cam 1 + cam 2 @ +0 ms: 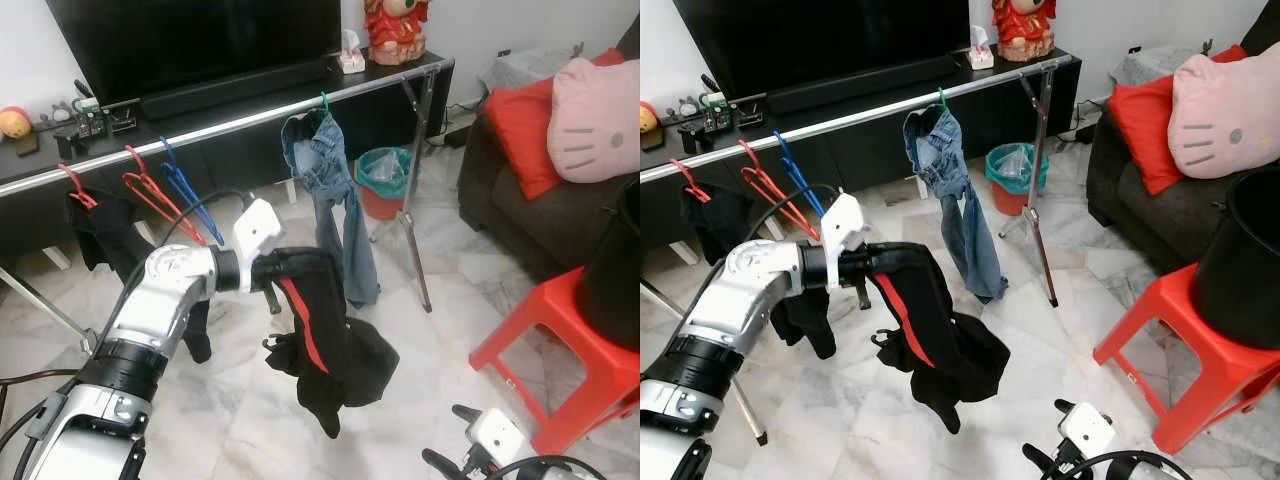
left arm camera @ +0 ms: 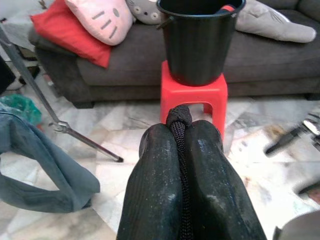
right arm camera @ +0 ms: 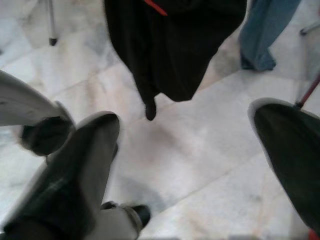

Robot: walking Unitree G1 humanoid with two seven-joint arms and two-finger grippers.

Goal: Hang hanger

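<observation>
Clamped tight on a bunched bit of black cloth, the left gripper [image 2: 181, 165] held the black garment with a red stripe [image 1: 325, 355] raised toward the long silver clothes rail [image 1: 240, 122], presumably to hook it there, while the right gripper [image 3: 185, 165] idled spread wide.

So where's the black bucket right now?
The black bucket stands on the red stool at the robot's right, in front of the grey sofa, beside the pink cat cushion.
</observation>
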